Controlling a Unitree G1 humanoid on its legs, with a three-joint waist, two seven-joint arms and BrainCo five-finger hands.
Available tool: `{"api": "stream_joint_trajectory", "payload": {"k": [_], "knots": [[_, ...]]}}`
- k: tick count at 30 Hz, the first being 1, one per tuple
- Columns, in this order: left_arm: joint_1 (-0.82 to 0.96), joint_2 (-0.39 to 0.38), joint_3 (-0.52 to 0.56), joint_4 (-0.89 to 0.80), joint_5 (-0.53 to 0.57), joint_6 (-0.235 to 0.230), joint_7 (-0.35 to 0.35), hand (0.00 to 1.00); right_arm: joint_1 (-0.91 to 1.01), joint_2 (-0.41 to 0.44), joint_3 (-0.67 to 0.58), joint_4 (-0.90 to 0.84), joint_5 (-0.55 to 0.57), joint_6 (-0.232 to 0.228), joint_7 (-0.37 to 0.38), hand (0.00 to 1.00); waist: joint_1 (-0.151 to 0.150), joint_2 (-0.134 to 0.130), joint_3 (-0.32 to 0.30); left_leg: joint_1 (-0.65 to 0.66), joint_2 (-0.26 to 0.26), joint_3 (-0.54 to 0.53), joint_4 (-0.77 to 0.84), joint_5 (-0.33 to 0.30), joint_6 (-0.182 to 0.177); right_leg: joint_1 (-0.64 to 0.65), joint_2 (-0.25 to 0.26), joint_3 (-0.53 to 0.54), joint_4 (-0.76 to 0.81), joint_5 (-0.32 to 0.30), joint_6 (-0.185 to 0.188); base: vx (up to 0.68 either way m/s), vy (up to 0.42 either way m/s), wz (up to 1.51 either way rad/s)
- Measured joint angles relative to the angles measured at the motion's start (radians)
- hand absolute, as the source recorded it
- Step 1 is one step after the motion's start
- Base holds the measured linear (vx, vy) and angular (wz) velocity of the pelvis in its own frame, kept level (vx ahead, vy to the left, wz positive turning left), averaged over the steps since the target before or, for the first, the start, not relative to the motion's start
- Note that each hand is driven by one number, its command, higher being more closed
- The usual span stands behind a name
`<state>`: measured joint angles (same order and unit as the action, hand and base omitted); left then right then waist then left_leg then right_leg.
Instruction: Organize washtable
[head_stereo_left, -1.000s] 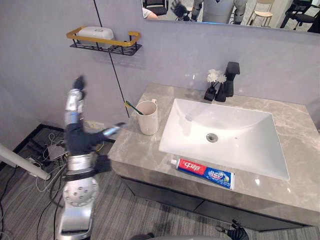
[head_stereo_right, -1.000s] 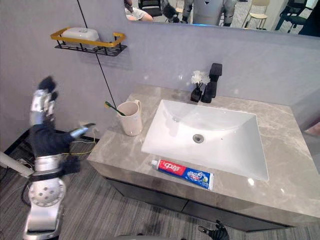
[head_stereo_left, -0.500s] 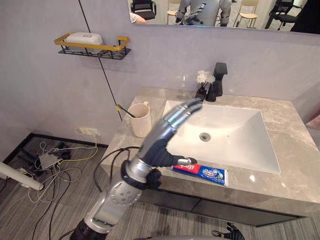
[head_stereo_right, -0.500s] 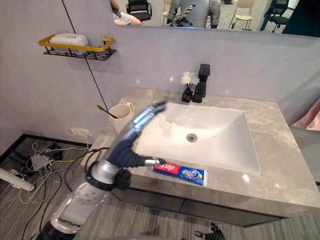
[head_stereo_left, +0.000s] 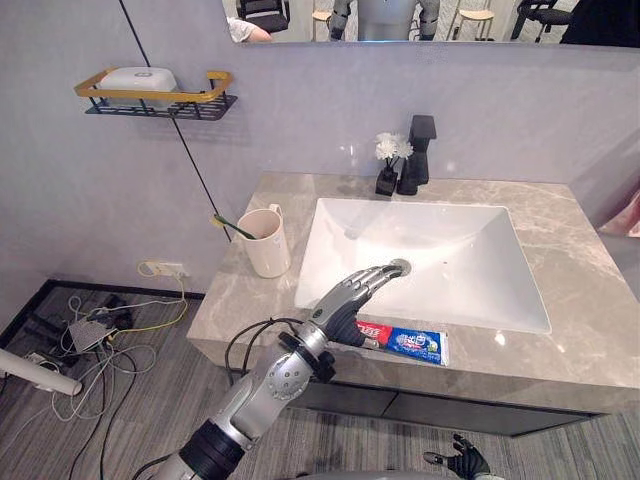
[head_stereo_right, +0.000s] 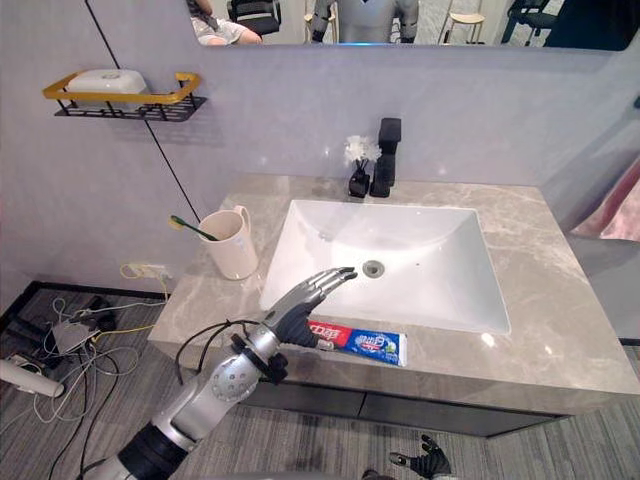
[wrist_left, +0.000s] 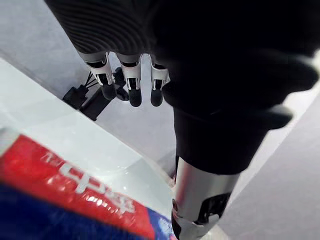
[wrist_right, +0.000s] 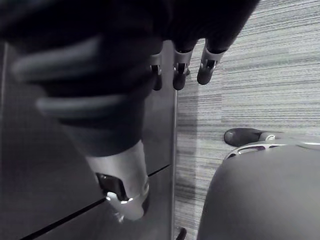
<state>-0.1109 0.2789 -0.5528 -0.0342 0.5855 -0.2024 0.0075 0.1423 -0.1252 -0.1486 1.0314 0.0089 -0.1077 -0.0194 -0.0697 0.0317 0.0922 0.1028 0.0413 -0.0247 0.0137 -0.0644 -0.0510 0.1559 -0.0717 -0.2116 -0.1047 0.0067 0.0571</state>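
Toothpaste tube (head_stereo_left: 411, 343) lengthwise along counter (head_stereo_left: 560, 362) front edge

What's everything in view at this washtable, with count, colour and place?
Countertop: one, grey marble.
Sink: one, white, in the countertop.
Faucet: one, black, behind the sink.
Vase: one, black, beside the faucet.
Cup: one, cream, left of the sink.
Toothbrush: one, green, in the cup.
Toothpaste tube: one, red and blue, countertop's front edge.
Shelf: one, black and gold, on the wall.
Box: one, white, on the shelf.
Left hand: silver, open, over the tube's left end.
Right hand: mostly black, open, near the floor.
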Motion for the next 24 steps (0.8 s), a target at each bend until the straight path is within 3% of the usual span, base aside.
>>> {"api": "stream_joint_trajectory", "payload": {"k": [24], "knots": [[-0.026, 0.016, 0.016, 0.023, 0.102, 0.002, 0.000, 0.00, -0.010, -0.001, -0.003, -0.004, 0.003, 0.001, -0.001, 0.00, -0.011, 0.004, 0.035, 0.010, 0.000, 0.006, -0.011, 0.000, 0.000, 0.000, 0.000, 0.009, -0.001, 0.001, 0.001, 0.00, 0.000, -0.01]]}}
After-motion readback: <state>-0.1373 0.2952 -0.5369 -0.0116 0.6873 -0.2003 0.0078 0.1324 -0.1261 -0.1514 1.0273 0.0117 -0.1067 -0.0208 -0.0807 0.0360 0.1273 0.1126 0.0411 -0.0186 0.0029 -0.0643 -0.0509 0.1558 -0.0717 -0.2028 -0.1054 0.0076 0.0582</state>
